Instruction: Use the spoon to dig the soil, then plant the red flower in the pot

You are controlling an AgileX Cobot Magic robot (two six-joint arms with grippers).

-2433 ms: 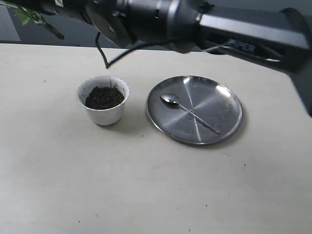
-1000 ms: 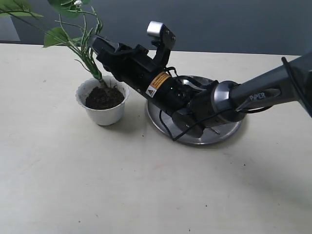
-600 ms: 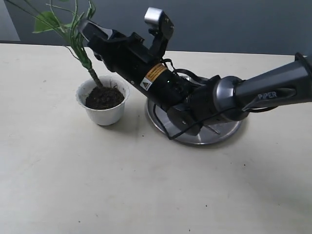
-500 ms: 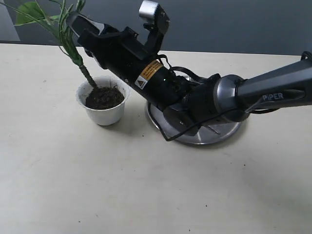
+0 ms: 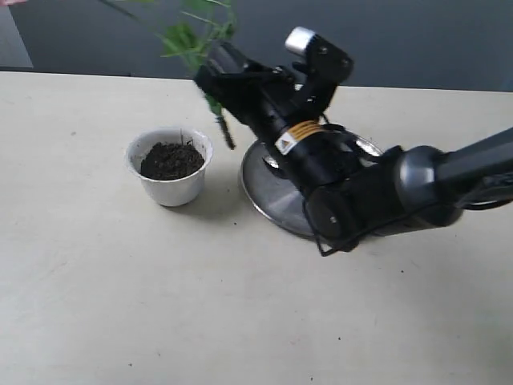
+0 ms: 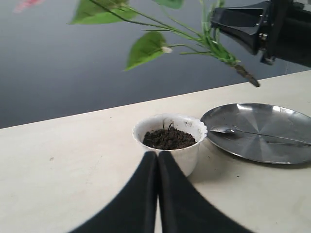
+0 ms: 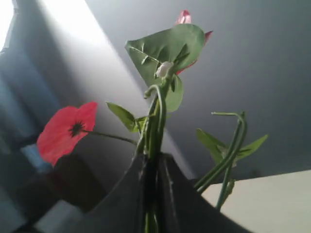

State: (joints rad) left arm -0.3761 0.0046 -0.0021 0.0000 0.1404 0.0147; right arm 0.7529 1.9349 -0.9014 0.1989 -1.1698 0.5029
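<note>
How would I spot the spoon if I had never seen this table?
Look for the big round steel plate on the pale table, right beside the white pot of soil. The spoon lies flat on that plate: small, shiny and slim-handled, the only thin thing there.

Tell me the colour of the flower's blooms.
Red; the red flower shows its blooms best in the right wrist view.
</note>
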